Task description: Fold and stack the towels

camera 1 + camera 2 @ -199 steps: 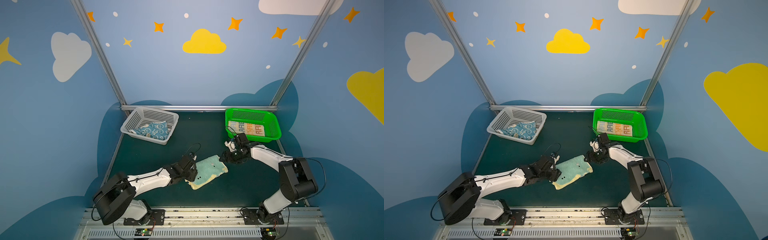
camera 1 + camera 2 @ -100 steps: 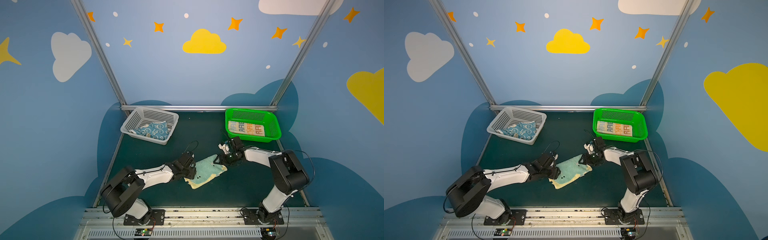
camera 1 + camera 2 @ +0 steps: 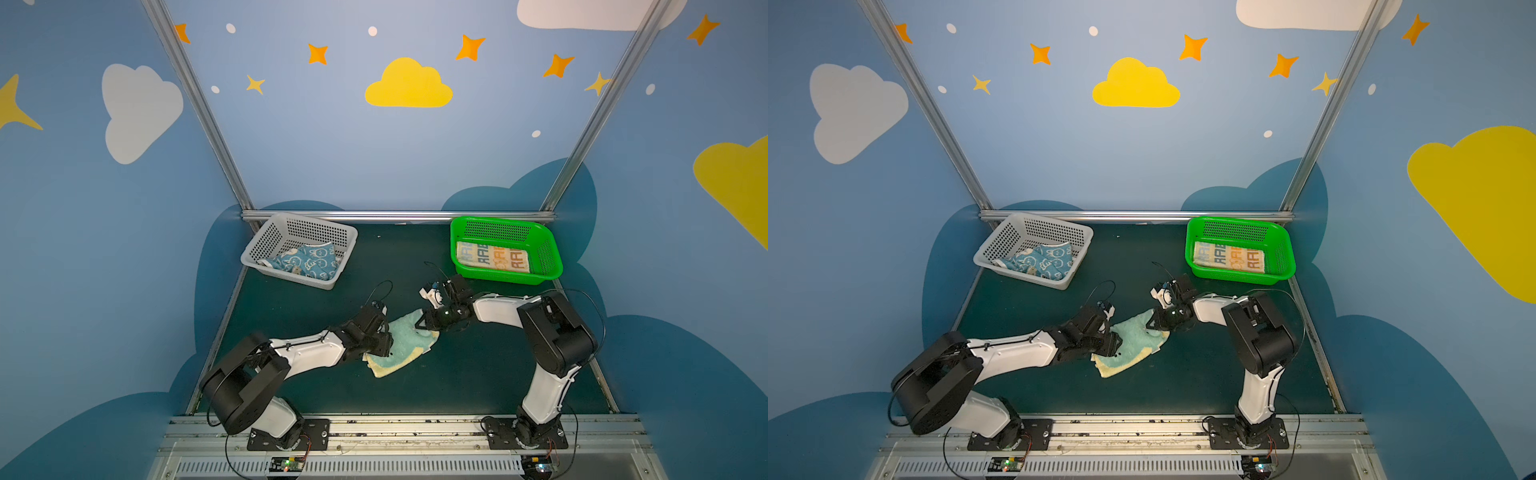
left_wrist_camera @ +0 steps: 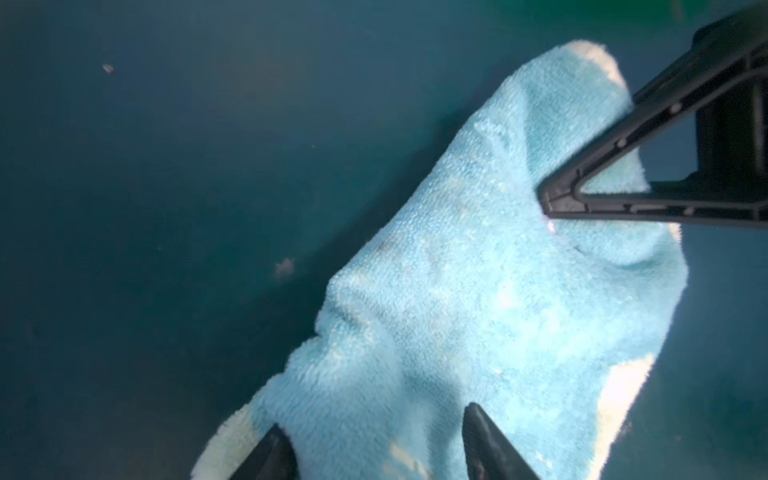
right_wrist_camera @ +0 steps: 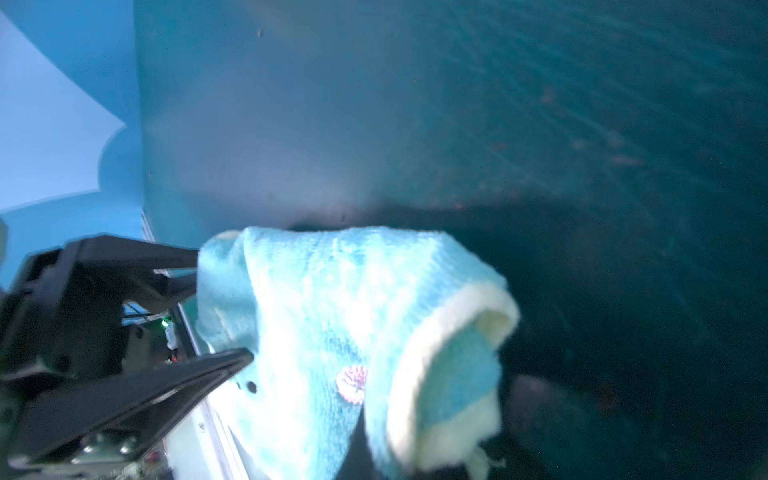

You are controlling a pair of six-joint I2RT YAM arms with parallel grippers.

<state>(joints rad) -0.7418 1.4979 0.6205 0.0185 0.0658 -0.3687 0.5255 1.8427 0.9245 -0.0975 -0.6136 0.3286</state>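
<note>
**Item 1: yellow towel** [image 3: 405, 345] [image 3: 1133, 345]. Pale yellow terry with a teal face. It lies on the mat [image 3: 478, 374] near the middle, between the two grippers and outside both baskets. It is rumpled, not flat, with the teal side up and the yellow border showing along the front edge. The right wrist view [image 5: 332, 311] shows its far corner bunched and curled over, yellow rim turned outward, with a small pink mark on the pile.

**Item 2: right gripper** [image 3: 424, 324] [image 3: 1152, 326]. It reaches in from the right, low over the mat. Its jaws are together, clamped on the yellow towel's far corner. In the left wrist view [image 4: 544, 199] its tips meet in a point sunk in a crease of the cloth.

**Item 3: left gripper** [image 3: 380, 347] [image 3: 1115, 347]. It reaches in from the left, at the towel's opposite edge. Its jaws are apart. In the left wrist view [image 4: 374, 417] both fingers stand over the teal pile with cloth between them. In the right wrist view [image 5: 208, 307] they straddle the towel's edge. Whether they press on the cloth cannot be told.

**Item 4: striped towel** [image 3: 492, 257] [image 3: 1229, 257]. Folded flat with the lettering up, inside the green basket [image 3: 500, 230] [image 3: 1235, 230] at the back right of the mat.

**Item 5: blue towel** [image 3: 307, 259] [image 3: 1042, 262]. Rabbit outlines. It is a loose, unfolded heap inside the white basket [image 3: 307, 230] [image 3: 1050, 232] at the back left.
</note>
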